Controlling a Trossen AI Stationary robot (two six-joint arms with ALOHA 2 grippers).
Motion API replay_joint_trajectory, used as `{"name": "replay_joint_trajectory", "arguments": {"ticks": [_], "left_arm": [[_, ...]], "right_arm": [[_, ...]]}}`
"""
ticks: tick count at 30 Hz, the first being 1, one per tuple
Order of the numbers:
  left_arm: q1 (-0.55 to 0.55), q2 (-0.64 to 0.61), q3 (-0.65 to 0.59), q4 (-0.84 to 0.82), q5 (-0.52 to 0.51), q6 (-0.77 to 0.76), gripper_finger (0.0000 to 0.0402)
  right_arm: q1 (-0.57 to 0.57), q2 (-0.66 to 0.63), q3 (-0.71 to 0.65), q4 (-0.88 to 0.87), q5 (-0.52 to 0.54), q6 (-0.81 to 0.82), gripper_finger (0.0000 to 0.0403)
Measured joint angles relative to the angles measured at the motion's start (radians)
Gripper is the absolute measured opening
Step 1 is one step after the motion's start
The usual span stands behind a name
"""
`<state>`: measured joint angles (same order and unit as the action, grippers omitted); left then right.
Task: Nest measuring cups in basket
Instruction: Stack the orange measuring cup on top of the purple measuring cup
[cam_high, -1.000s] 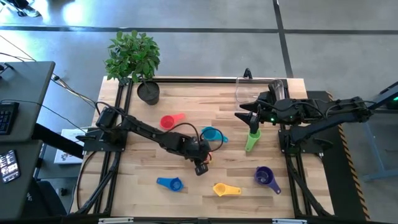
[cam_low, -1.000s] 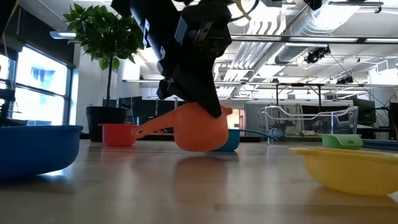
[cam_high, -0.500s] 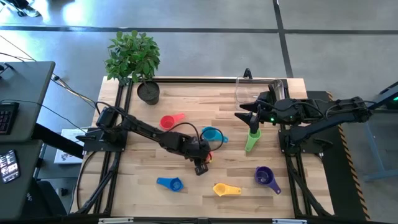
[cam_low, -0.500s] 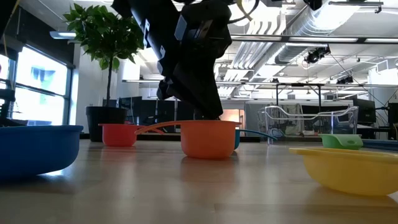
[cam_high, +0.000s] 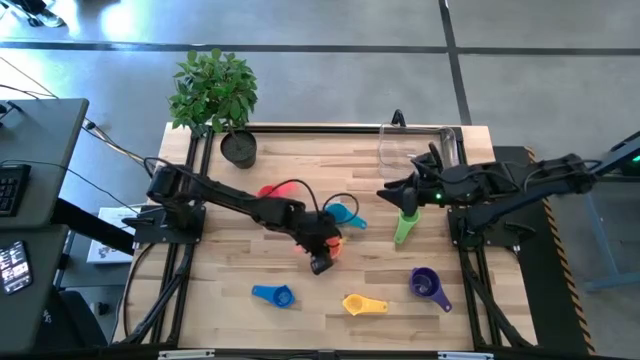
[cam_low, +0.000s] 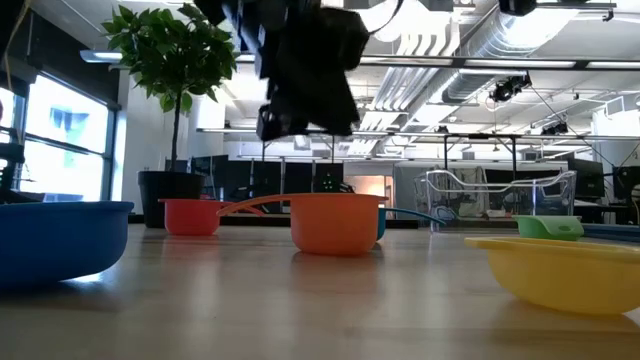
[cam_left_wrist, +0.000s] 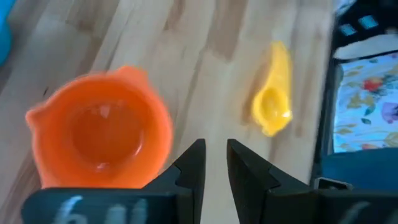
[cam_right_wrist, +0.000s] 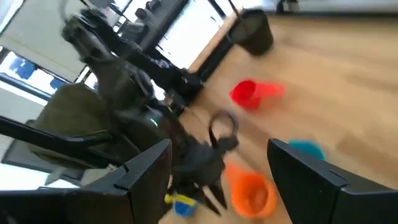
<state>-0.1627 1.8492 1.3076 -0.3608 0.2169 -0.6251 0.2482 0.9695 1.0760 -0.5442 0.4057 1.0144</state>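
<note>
The orange measuring cup (cam_low: 335, 222) stands upright on its base on the table, mouth up. My left gripper (cam_left_wrist: 214, 144) hangs just above and beside it, open by a narrow gap with only bare wood between its fingers; it shows at the table's middle in the high view (cam_high: 320, 262). My right gripper (cam_high: 392, 190) is open wide in the air over the green cup (cam_high: 403, 228). The red cup (cam_high: 270, 192), teal cup (cam_high: 343, 215), purple cup (cam_high: 425, 283), yellow cup (cam_high: 358, 304) and blue cup (cam_high: 275, 295) lie apart on the table. The clear basket (cam_high: 415, 147) stands at the far right.
A black plant pot (cam_high: 238, 148) with a leafy plant stands at the far left corner. My left arm reaches across the table's middle, partly over the red cup. Bare wood lies between the orange cup and the near row of cups.
My left gripper held the orange cup tilted just off the table, set it down upright and let go. It has then risen clear of the cup, which stays where it was put.
</note>
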Motion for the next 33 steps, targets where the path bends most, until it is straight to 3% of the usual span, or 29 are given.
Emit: {"name": "replay_joint_trajectory", "arguments": {"ticks": [8, 16, 33], "left_arm": [[-0.004, -0.129, 0.001, -0.069, -0.016, 0.061, 0.0045], [-0.003, -0.278, 0.001, -0.138, -0.049, 0.106, 0.0035], [-0.018, -0.496, 0.000, -0.489, -0.211, 0.076, 0.0030]], "right_arm": [[0.107, 0.099, 0.000, -0.101, 0.004, 0.285, 0.0256], [0.156, 0.259, 0.000, -0.088, -0.010, 0.483, 0.0256], [0.257, 0.578, 0.000, 0.112, 0.019, 0.873, 0.0256]]}}
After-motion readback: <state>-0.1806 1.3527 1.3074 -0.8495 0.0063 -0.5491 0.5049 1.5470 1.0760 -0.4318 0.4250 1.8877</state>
